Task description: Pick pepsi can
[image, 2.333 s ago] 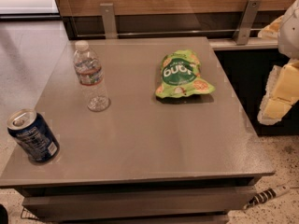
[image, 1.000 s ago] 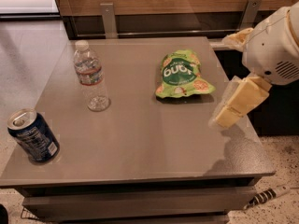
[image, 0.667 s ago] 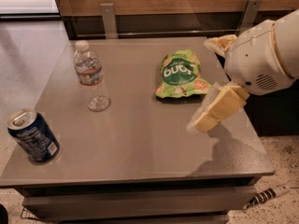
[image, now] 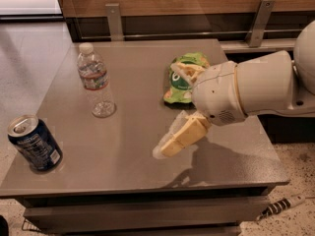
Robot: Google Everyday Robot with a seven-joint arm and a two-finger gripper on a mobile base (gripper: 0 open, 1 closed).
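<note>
I see a big grey table (image: 123, 146). My white arm (image: 256, 90) reaches in from the right, over the table's right half. My gripper (image: 171, 108) hangs above the middle of the table. Its two tan fingers (image: 184, 134) are spread wide apart with nothing between them. The top finger is over a green bag (image: 174, 91). A clear bottle (image: 94, 85) stands up on the left side. The can (image: 35, 144) stands up at the near left corner, well apart from the gripper. Its long way runs up and down, silver top up, and its white print faces me.
</note>
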